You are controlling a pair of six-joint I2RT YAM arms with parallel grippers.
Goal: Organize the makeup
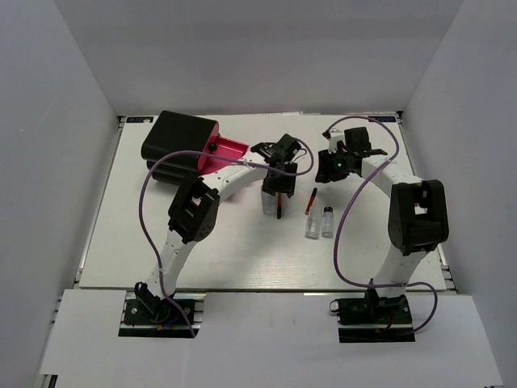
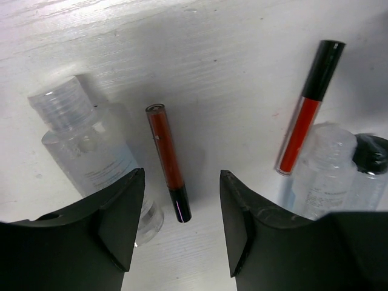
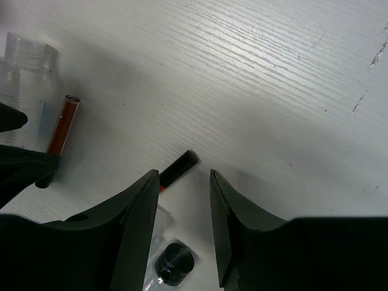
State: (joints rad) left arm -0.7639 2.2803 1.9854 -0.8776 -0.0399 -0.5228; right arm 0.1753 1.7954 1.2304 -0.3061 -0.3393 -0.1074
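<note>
Left wrist view: left gripper point(image 2: 180, 194) spread, jaws either side of the short dark-red stick point(image 2: 168, 160), not touching it; clear bottle point(image 2: 85, 148) lies just beside. Right gripper point(image 3: 180, 200) also spread and empty, above the black cap of the long red stick point(image 3: 179, 167). The makeup lies loose in the middle of the table point(image 1: 121, 242), well apart from the black box point(image 1: 179, 139) at the back-left corner, its pink drawer point(image 1: 224, 153) pulled out. Step looks like pick-up of the short stick, nothing held yet. Next move: lower, close on the stick without nudging the bottle, probably carry to the drawer.
</note>
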